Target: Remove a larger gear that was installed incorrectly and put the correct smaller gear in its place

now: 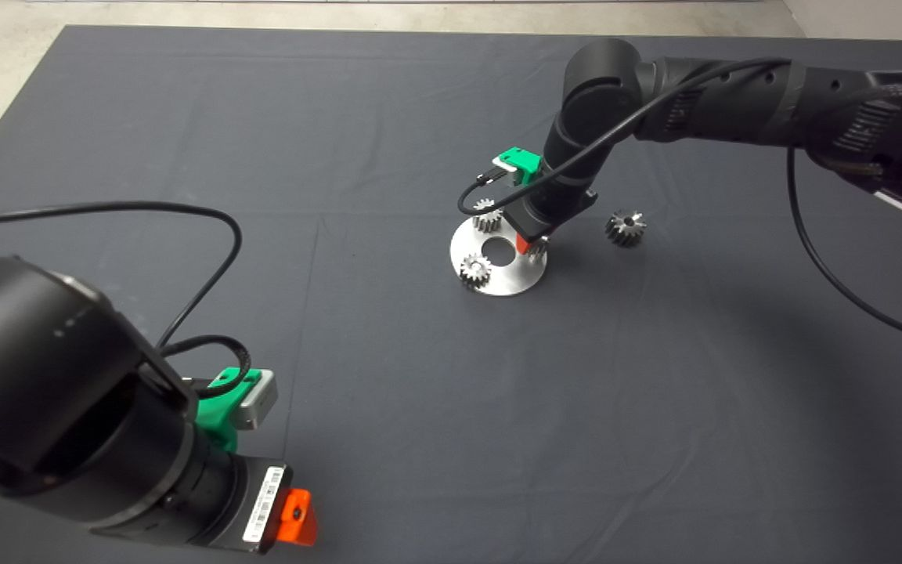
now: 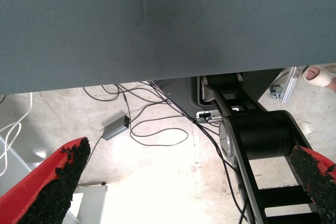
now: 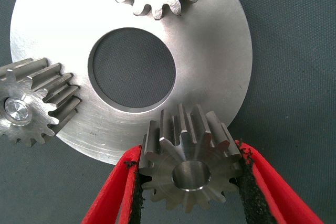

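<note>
My right gripper (image 3: 191,182) jaws clamp the smaller gear (image 3: 191,166) at the round steel plate (image 3: 220,51) rim, squared for seating; left gripper (image 2: 189,182) jaws apart, parked.

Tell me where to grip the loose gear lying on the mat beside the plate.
Take the loose gear across its toothed rim, on two opposite sides, coming down from above: it lies apart from the plate with bare mat all round, and its coarse teeth should give purchase.
</note>
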